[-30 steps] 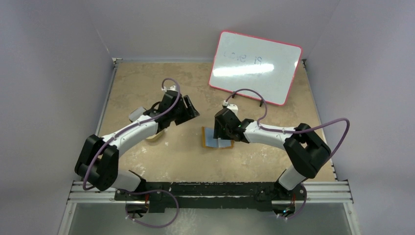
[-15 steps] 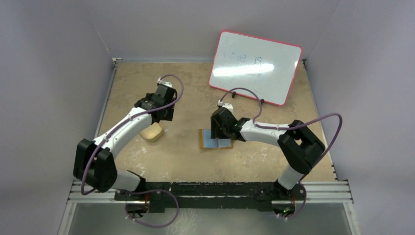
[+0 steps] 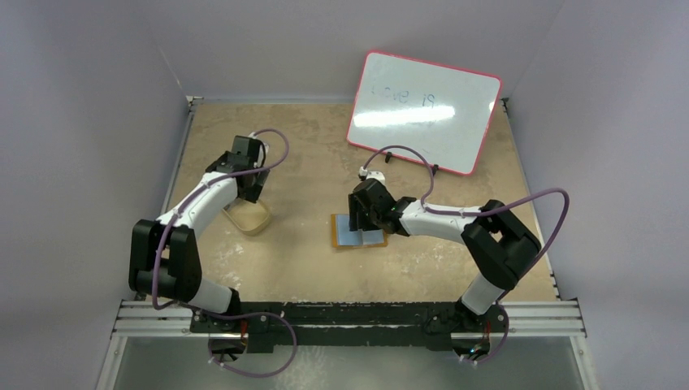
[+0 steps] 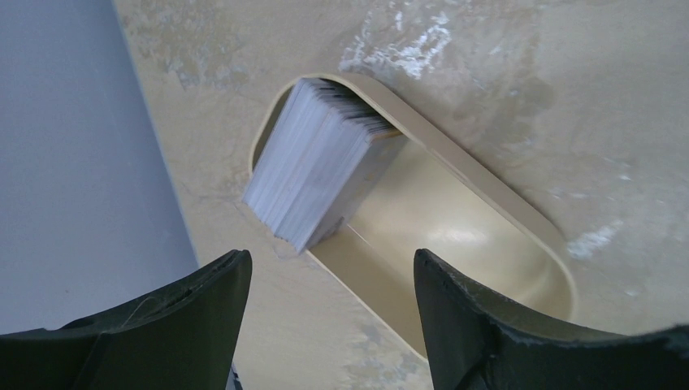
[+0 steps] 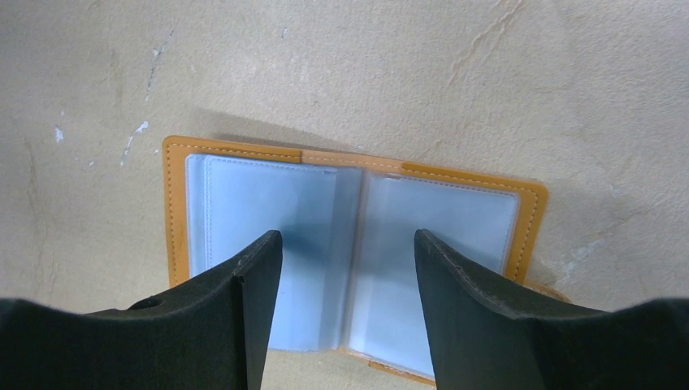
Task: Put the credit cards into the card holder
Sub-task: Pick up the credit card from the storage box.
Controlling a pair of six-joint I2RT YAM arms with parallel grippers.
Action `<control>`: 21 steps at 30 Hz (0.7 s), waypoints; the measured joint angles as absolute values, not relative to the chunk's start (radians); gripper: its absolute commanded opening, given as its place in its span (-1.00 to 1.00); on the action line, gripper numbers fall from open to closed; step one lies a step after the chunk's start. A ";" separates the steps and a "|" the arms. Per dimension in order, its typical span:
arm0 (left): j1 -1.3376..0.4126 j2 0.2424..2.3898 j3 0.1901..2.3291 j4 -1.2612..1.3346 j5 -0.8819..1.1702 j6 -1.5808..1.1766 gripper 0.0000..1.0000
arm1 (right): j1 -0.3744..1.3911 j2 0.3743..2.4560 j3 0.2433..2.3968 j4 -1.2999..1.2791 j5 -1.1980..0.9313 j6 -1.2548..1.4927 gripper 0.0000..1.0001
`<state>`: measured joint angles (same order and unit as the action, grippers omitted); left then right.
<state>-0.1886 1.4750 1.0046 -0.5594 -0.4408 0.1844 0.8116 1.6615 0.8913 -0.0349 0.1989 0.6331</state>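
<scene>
L claw [image 4: 329, 262] over cards [image 4: 313, 166] at tray [image 4: 487, 191] edge, R claw [image 5: 348, 241] over holder [image 5: 455, 221]

Both arms [image 3: 201, 207] have white links, black joints, looping purple cables [image 3: 561, 195] and black tool fingers [image 4: 479, 325].

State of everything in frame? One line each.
card holder: lying open, sleeves up
credit cards: one stack, tilted at the tray's end
tray: holding the stack
left gripper: open, above the stack
right gripper: open, over the card holder
whiteboard: propped up at the back
</scene>
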 measured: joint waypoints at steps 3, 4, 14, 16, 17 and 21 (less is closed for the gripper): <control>-0.160 1.513 1.005 -0.516 -0.440 0.210 0.60 | 0.812 1.663 0.891 -0.027 0.187 0.628 0.26; -0.152 1.517 1.004 -0.501 -0.438 0.222 0.61 | 0.812 1.663 0.891 -0.023 0.183 0.628 0.26; -0.133 1.540 0.990 -0.401 -0.453 0.276 0.55 | 0.812 1.665 0.886 -0.001 0.160 0.627 0.26; -0.132 1.567 0.990 -0.398 -0.456 0.283 0.54 | 0.812 1.665 0.884 0.002 0.157 0.626 0.26; -0.132 1.581 0.990 -0.397 -0.458 0.287 0.53 | 0.812 1.665 0.884 0.003 0.155 0.626 0.26; -0.131 1.618 0.990 -0.397 -0.472 0.305 0.46 | 0.812 1.665 0.883 0.006 0.148 0.624 0.26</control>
